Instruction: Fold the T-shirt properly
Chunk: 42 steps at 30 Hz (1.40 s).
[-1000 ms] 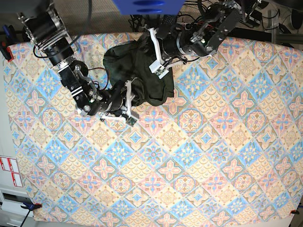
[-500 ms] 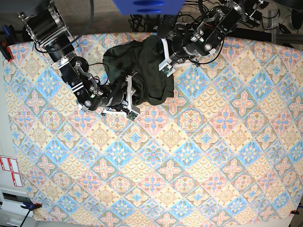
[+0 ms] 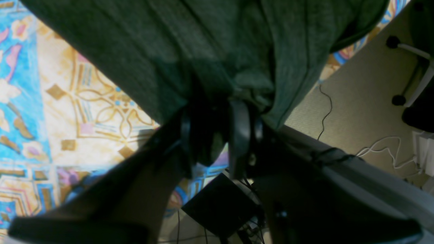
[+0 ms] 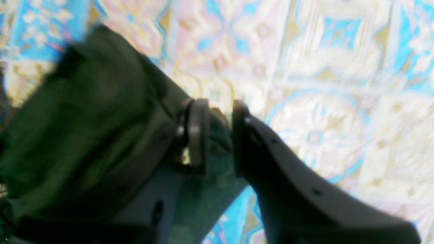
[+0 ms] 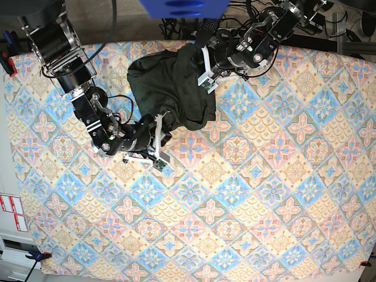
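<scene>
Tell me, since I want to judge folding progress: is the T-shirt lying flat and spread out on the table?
No, the T-shirt sits bunched in a rumpled heap near the patterned tablecloth's far edge.

- T-shirt [image 5: 170, 88]: soft, matt, heathered knit cloth.
- Desk [image 5: 252, 200]: covered in a patterned printed cloth, matt.
- Right pincer [image 4: 217, 135]: smooth, dark, matt plastic fingers.
</scene>
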Motion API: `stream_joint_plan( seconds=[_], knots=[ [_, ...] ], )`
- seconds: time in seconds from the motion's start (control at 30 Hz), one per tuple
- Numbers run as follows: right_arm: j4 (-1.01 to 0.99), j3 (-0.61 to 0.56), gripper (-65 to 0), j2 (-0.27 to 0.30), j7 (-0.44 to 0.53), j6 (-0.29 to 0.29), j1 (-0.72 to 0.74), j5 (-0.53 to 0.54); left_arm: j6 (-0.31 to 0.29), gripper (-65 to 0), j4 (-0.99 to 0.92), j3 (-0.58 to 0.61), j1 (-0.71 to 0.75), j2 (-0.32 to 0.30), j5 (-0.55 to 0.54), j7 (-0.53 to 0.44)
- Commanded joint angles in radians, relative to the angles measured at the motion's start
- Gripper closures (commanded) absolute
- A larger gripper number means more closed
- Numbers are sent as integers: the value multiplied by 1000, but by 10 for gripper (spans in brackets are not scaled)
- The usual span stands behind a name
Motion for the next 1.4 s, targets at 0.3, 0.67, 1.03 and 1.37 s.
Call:
stream_joint_plan(
  seconds=[0.3, 0.67, 1.03, 1.37],
  knots=[
    [-174, -1, -86, -59, 46, -3, 43, -51, -2, -128, 12, -5, -12, -3, -1, -9],
    [-151, 5, -86, -7, 2, -3, -43, -162, -2, -128, 12, -5, -90, -60, -1, -8],
    [30, 7, -86, 119, -6, -3, -173, -162, -2, -128, -35, -5, -188, -69, -1, -8],
    [156, 21, -86, 193, -6, -3, -308, -162, -2, -128, -115, -5, -322, -60, -2, -8]
  ],
)
